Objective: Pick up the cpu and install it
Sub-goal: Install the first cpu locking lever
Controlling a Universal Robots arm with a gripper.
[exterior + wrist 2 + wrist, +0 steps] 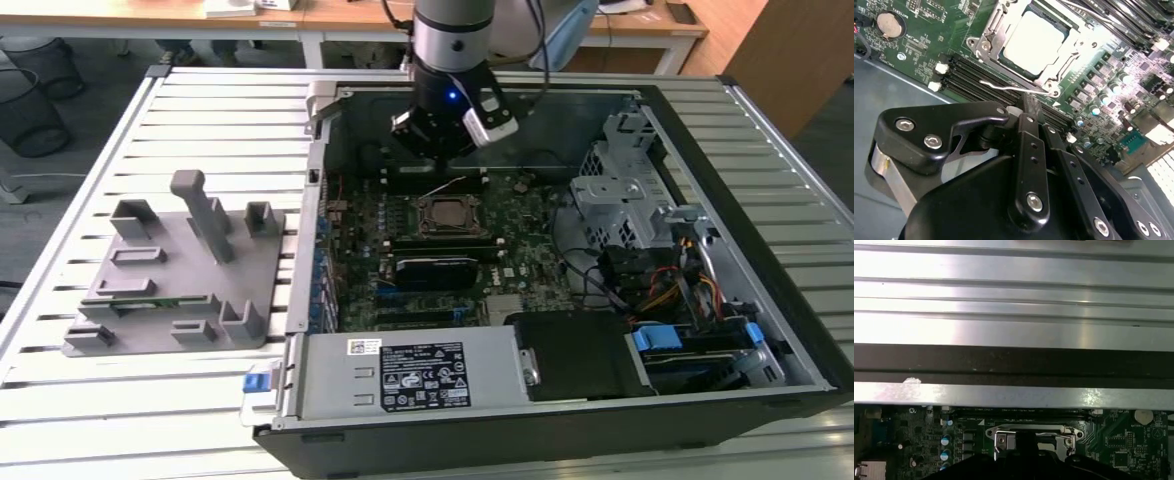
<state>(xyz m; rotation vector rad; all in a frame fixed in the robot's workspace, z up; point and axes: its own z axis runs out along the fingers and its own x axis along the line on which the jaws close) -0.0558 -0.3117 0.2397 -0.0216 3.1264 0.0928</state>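
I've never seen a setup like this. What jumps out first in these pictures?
An open computer case lies on a slatted metal table, its green motherboard exposed. The robot's black gripper hangs inside it, above the socket frame, where the silvery cpu already sits. On the exterior view's left sits a grey fixture.

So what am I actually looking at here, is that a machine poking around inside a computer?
Yes. The exterior view looks down on an opened computer case lying on a slatted metal table. Reaching into it is a robot arm, and at its end is the gripper, its hand. The other two pictures come from cameras riding on the arm's wrist, so they look past the black gripper body onto the green motherboard. In the second wrist view the cpu, a silvery square chip, sits in its metal socket frame, so the gripper holds nothing and hangs just above the socket's thin wire lever. Beside the case lies a grey parts holder.
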